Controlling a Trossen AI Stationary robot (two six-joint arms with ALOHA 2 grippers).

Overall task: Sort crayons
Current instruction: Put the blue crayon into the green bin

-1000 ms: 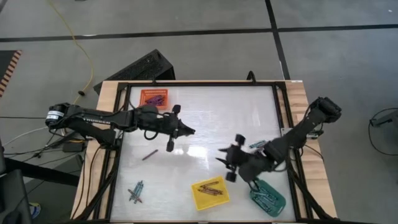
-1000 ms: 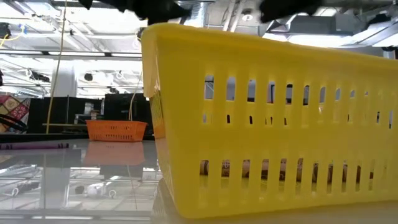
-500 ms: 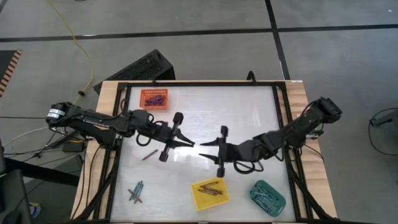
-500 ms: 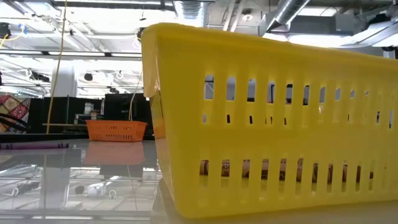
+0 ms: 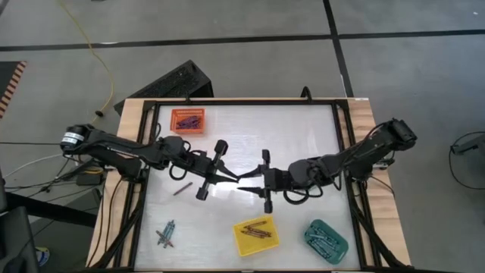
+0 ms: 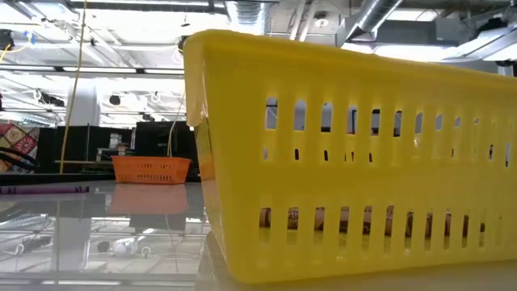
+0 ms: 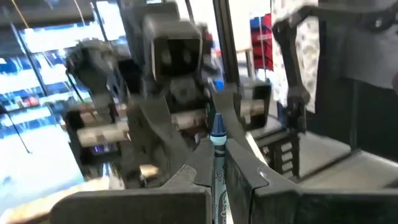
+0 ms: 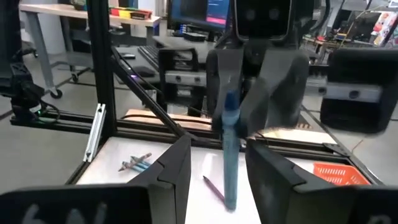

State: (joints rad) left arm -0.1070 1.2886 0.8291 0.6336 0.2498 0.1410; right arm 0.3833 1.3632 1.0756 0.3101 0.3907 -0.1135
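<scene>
White counter (image 5: 303,136) carries the orange tray (image 5: 188,120), yellow tray (image 5: 255,236) and teal tray (image 5: 326,237), each partly filled, while loose crayons (image 5: 165,233) wait and, mid-counter, the left claw (image 5: 233,177) pinches a blue crayon (image 7: 217,163) between the right claw (image 5: 246,185)'s spread fingers.

On my tabletop (image 5: 303,129) I count an orange tray (image 5: 188,120), a yellow tray (image 5: 255,236), a teal tray (image 5: 326,238), one loose purple crayon (image 5: 181,189) and a small crayon cluster (image 5: 165,233).

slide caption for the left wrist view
Left gripper holds a teal-blue crayon out toward the open right gripper.
</scene>
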